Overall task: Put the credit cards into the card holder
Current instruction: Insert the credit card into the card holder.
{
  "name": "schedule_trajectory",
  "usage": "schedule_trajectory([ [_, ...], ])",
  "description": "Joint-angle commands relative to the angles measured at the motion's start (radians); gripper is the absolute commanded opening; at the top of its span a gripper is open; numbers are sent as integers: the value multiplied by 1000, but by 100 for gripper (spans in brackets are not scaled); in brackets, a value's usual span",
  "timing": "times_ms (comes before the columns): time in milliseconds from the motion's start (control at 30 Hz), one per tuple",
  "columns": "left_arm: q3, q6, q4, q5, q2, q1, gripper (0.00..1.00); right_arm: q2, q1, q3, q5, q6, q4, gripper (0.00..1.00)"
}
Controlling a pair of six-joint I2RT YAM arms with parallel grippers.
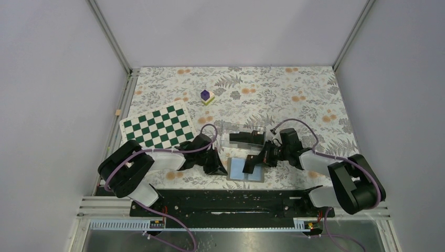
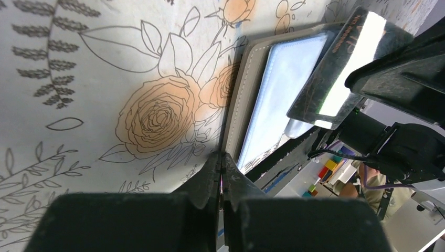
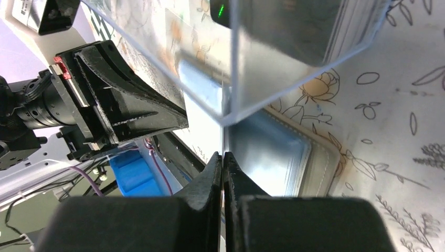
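Credit card [image 2: 336, 63], likely light, stiff and slick, hangs pinched by one edge in the right gripper [image 3: 223, 156] over the open card holder [image 2: 262, 105], with the left gripper [image 2: 222, 157], fingers pressed together, at its 9 o'clock edge.

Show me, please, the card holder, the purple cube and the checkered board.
card holder [image 1: 239, 172]: top external view, its pale blue inside.
purple cube [image 1: 205, 94]: top external view, its top face.
checkered board [image 1: 157, 126]: top external view, its middle.
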Motion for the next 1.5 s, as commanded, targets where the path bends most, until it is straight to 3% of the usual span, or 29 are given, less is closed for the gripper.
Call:
schedule_trajectory([
  [0, -30, -25, -10, -35, 23, -19, 0, -88, 8, 34, 73, -66, -109, 0],
  [500, -36, -28, 10, -26, 45, -25, 0, -20, -4, 40, 61, -86, -106, 0],
  [800, -24, -24, 11, -17, 65, -29, 0, 90, -4, 3, -95, 12, 110, 0],
  [967, -21, -21, 11, -18, 77, -31, 0, 110, -5, -9, -115, 27, 138, 0],
  [1467, 12, 27, -44, -33, 93, -31, 0, 84, -3, 66, -97, -76, -170, 0],
])
